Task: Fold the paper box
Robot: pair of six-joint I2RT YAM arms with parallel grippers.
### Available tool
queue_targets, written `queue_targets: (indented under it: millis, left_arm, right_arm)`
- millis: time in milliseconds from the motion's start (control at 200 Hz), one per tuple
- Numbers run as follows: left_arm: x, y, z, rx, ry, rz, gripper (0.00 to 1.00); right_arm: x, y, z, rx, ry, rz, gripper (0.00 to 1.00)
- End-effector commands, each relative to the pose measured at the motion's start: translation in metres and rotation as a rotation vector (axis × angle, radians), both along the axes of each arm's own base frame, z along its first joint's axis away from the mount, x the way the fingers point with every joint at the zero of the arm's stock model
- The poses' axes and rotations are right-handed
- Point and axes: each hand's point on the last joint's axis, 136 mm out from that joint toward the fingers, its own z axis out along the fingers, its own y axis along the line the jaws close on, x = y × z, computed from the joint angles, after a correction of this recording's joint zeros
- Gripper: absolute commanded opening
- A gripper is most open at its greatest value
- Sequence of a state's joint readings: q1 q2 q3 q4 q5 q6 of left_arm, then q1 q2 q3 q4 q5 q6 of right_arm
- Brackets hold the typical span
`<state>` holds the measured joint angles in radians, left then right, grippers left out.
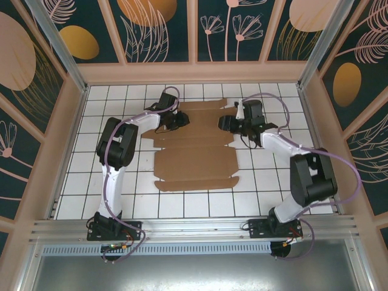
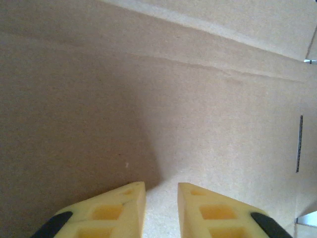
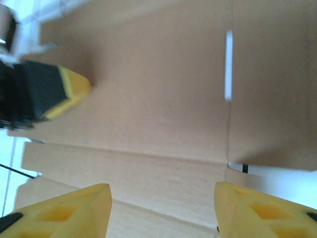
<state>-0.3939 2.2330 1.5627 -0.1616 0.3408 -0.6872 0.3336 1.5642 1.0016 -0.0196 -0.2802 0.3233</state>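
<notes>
While the paper box (image 1: pixel 197 145) lies flat on the tiled table (image 1: pixel 115 182), light, stiff sheet is judged; flap edges are recommended. Left gripper (image 2: pixel 161 191) is narrowly parted, right gripper (image 3: pixel 162 196) wide, nothing held.

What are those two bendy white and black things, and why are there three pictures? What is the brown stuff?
Those are two robot arms, bolted at the near edge of a white tiled table. The picture from above comes from a camera fixed over them. The other two come from little cameras riding on each arm's wrist, so you see the yellow fingers of each tool up close.

The brown stuff is the paper box, not folded yet. It lies spread out as a cut cardboard sheet with flaps, slits and crease lines.

The left tool is low over the cardboard at the far left part of the sheet, its fingers a little apart. The right tool is over the far right part, its fingers wide apart. Neither one is holding anything; between the fingers you just see cardboard.
</notes>
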Motion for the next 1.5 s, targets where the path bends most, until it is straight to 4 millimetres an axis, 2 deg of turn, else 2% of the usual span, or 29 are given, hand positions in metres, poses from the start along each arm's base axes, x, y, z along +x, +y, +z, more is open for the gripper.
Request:
queue_targets:
  millis: [0, 115, 180, 265, 330, 425, 485, 510, 656, 806, 861, 1001, 1291, 1496]
  left_arm:
    - [0.005, -0.001, 0.053, -0.048, -0.097, -0.021, 0.33]
    - [0.013, 0.002, 0.113, -0.123, -0.201, -0.024, 0.38]
    - [0.017, 0.016, 0.139, -0.149, -0.242, 0.002, 0.41]
    - [0.018, 0.047, 0.156, -0.122, -0.272, 0.067, 0.42]
    - [0.017, 0.071, 0.158, -0.092, -0.277, 0.119, 0.42]
    - [0.017, 0.100, 0.148, -0.049, -0.253, 0.185, 0.43]
    - [0.016, 0.113, 0.139, -0.025, -0.233, 0.210, 0.44]
    - [0.015, 0.117, 0.135, -0.014, -0.226, 0.215, 0.44]
    - [0.016, 0.133, 0.120, 0.058, -0.202, 0.217, 0.50]
    - [0.022, 0.140, 0.116, 0.097, -0.198, 0.225, 0.64]
    - [0.026, 0.141, 0.115, 0.103, -0.193, 0.227, 0.68]
    - [0.038, 0.143, 0.109, 0.133, -0.177, 0.227, 0.76]
    - [0.076, 0.141, 0.087, 0.197, -0.135, 0.191, 0.77]
    - [0.096, 0.148, 0.059, 0.206, -0.099, 0.206, 0.77]
  right_arm:
    - [0.012, 0.003, 0.033, -0.100, -0.127, -0.010, 0.59]
    - [0.018, 0.008, 0.029, -0.182, -0.144, -0.023, 0.66]
    - [0.024, 0.007, 0.025, -0.239, -0.173, -0.063, 0.66]
    - [0.026, 0.020, 0.020, -0.280, -0.216, -0.041, 0.67]
    - [0.030, 0.031, 0.011, -0.298, -0.192, -0.030, 0.68]
    - [0.034, 0.055, -0.007, -0.335, -0.165, 0.054, 0.74]
    - [0.040, 0.061, -0.024, -0.373, -0.149, 0.075, 0.85]
    - [0.037, 0.073, -0.031, -0.385, -0.140, 0.105, 0.88]
    - [0.052, 0.090, -0.072, -0.503, -0.066, 0.132, 0.90]
    - [0.061, 0.091, -0.105, -0.602, 0.008, 0.119, 0.93]
    - [0.059, 0.093, -0.114, -0.602, 0.026, 0.132, 0.96]
    - [0.055, 0.094, -0.131, -0.614, 0.073, 0.146, 0.96]
    - [0.040, 0.083, -0.174, -0.724, 0.180, 0.153, 0.92]
    - [0.029, 0.080, -0.181, -0.691, 0.225, 0.168, 0.91]
